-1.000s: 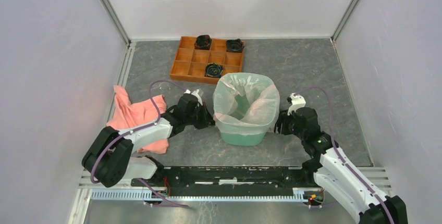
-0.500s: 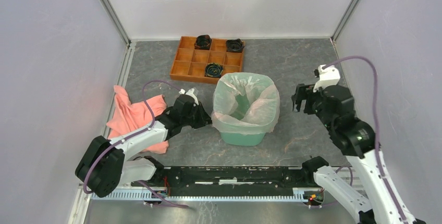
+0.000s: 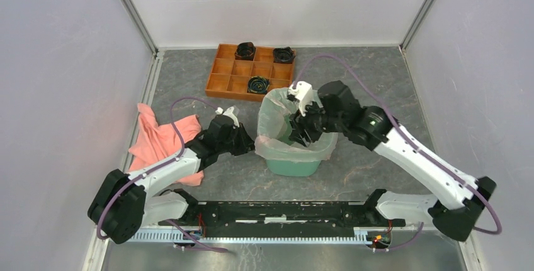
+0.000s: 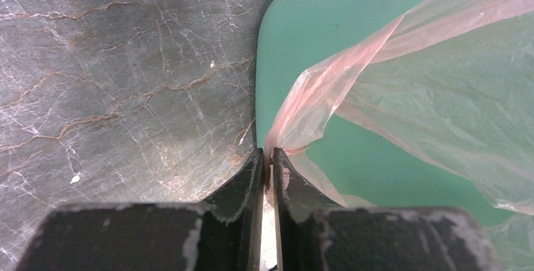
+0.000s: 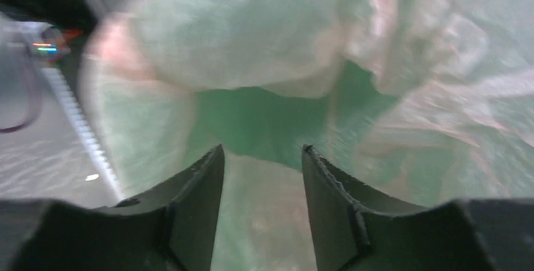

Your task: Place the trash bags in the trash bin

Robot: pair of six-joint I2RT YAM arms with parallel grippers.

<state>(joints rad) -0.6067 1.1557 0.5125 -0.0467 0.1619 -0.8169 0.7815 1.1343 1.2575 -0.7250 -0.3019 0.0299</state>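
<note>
Left of centre, your left gripper [image 4: 267, 164] pinches the trash bag [image 3: 271, 133] by its draped edge, just outside the trash bin [image 3: 293, 167]. At mid-frame your right gripper [image 5: 261, 152], jaws spread, hangs over the bin's mouth, with the slack liner straight below it.

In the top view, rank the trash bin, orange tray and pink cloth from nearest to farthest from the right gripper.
1. trash bin: the right gripper is at its opening.
2. orange tray: just behind the bin.
3. pink cloth: far left.
</note>
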